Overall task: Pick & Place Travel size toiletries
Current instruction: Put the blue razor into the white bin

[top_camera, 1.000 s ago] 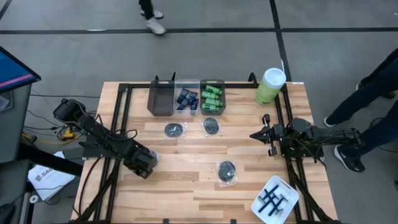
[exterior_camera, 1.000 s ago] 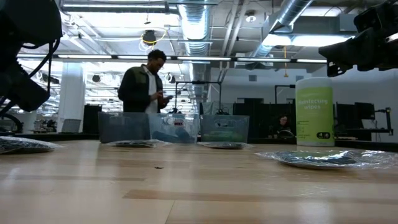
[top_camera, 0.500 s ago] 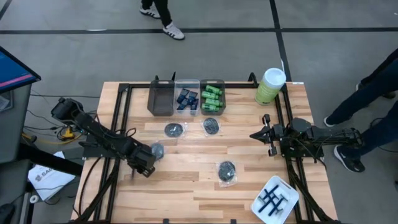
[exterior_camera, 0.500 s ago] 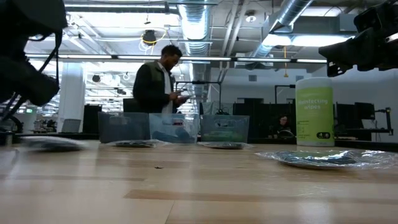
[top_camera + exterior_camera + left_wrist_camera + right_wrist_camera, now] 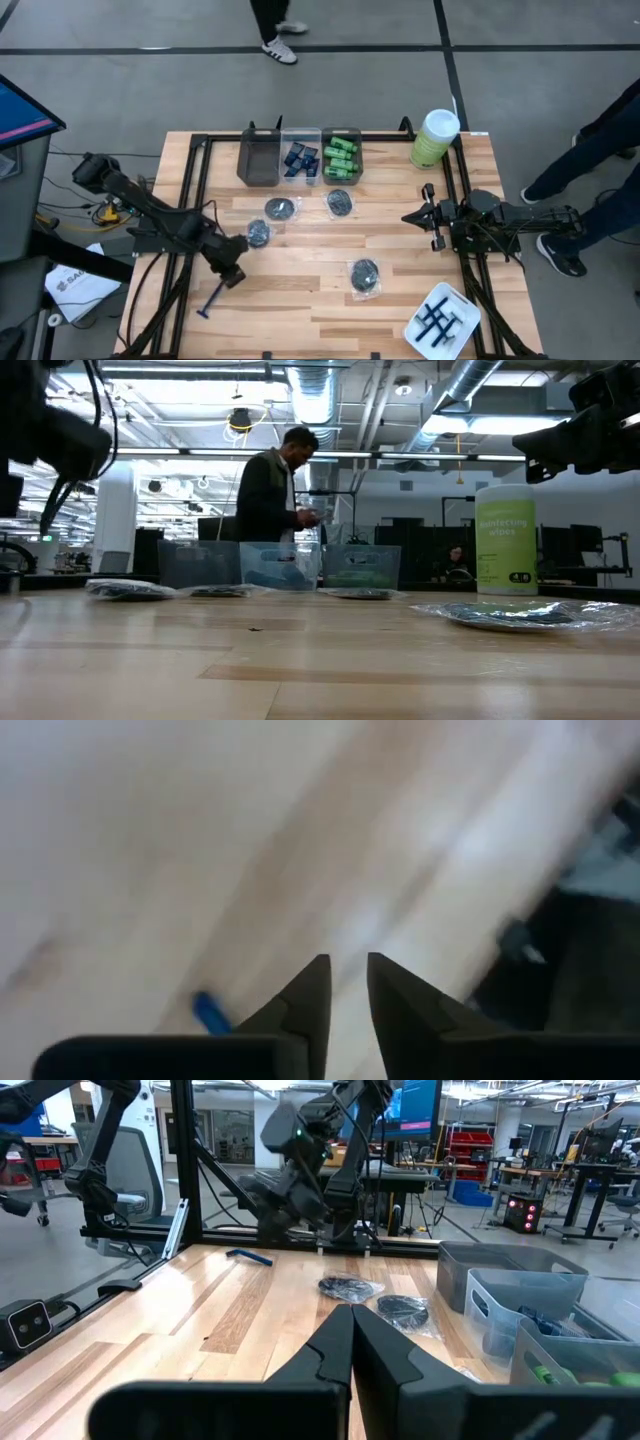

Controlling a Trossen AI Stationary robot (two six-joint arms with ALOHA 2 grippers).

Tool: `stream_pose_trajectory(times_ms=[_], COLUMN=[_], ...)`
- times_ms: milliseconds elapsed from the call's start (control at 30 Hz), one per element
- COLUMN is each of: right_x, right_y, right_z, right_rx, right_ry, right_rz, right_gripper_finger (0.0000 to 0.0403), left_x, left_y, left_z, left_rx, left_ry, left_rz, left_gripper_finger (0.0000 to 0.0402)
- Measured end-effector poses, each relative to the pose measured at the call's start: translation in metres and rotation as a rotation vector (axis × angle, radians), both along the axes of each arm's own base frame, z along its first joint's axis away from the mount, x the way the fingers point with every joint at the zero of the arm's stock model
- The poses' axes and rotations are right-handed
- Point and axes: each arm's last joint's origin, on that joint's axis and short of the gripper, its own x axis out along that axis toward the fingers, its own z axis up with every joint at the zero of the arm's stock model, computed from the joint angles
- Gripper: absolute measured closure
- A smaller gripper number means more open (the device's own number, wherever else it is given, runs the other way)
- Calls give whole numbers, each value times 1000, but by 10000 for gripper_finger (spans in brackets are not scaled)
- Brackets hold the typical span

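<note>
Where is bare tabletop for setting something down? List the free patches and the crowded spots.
Free: the centre strip between the left gripper and the right gripper, and the near edge between the blue razor and the white tray. Crowded: the far edge with three bins, two packets before them, and the canister.

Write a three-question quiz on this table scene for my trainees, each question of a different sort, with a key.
1. True or false: the razor lies on the table beside the left gripper.
2. Which bin holds the green bottles? A. nearest the canister B. middle C. farthest from it
3. How many packets lie loose on the table?

Key: 1 true. 2 A. 3 four; another is near the left gripper.
</note>
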Motion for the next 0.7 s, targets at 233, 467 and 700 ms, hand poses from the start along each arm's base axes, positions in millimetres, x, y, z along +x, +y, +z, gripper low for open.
stream_pose_trajectory(times_ms=[233, 467, 700], right_x=[0, 0, 0], right_y=[0, 0, 0], right_z=[0, 0, 0], right_rx=[0, 0, 0], right_ry=[0, 0, 0], right_rz=[0, 0, 0], right_gripper_finger=[403, 403, 403], left_x=[-14, -17, -7], left_y=[-11, -28, -41], left_z=[-2, -13, -15], left_rx=[-15, 40, 92], left_ry=[106, 228, 237], left_rz=[-36, -39, -40], left_gripper_finger=[283, 299, 328])
